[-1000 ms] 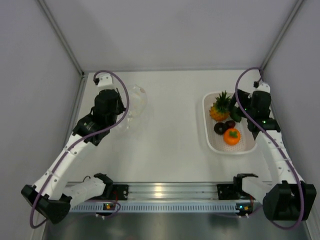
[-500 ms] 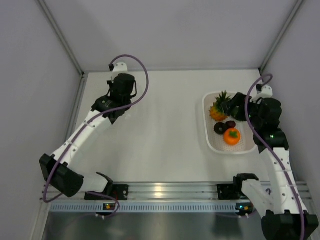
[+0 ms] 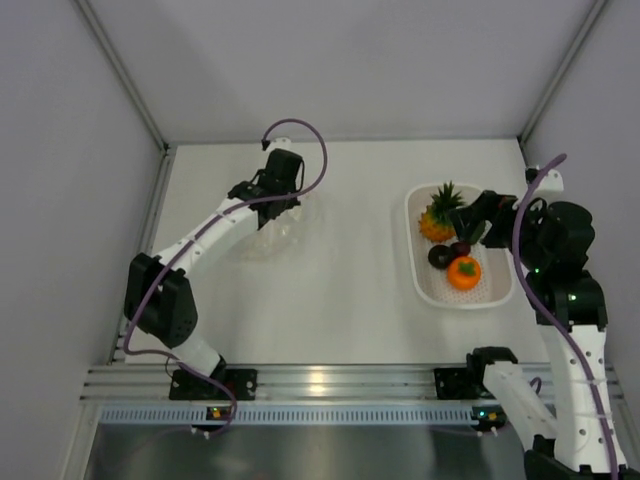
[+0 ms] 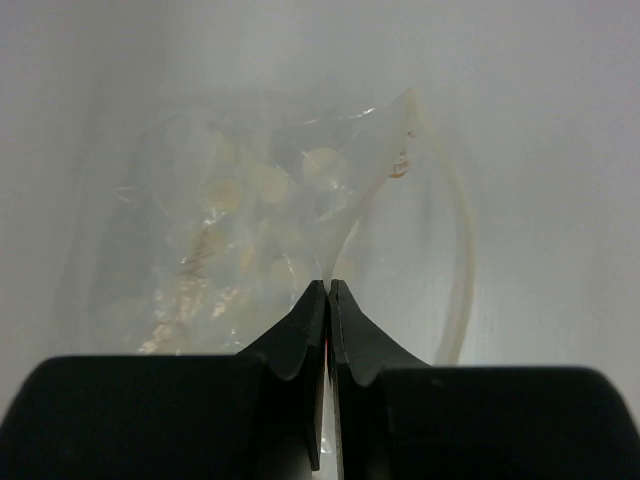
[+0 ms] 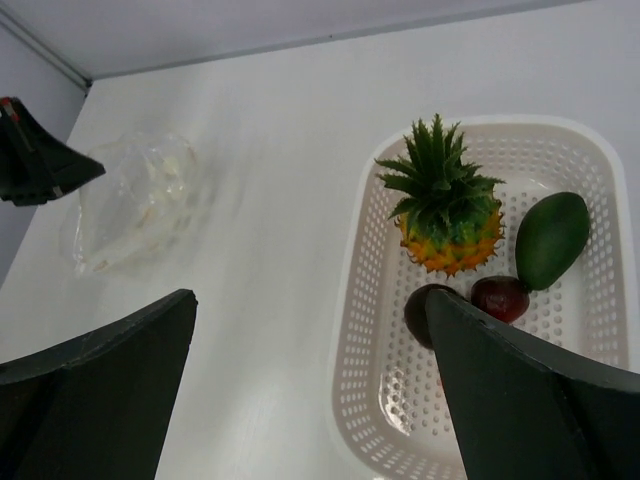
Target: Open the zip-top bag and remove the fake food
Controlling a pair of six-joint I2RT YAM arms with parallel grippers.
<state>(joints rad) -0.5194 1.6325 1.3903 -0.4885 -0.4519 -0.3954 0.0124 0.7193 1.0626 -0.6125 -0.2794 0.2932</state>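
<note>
The clear zip-top bag lies crumpled on the white table, left of centre, and holds pale pieces; it also shows in the left wrist view and the right wrist view. My left gripper is shut, pinching an edge of the bag's film. The fake food lies in a white perforated basket: pineapple, orange fruit, green piece, dark brown piece. My right gripper is wide open and empty above the basket.
Grey walls enclose the table at the left, back and right. The basket stands close to the right wall. A metal rail with both arm bases runs along the near edge. The left gripper's tip shows in the right wrist view.
My left arm has swung right along the back of the table, still gripping the bag. My right arm has lifted but its gripper is still above the basket.
</note>
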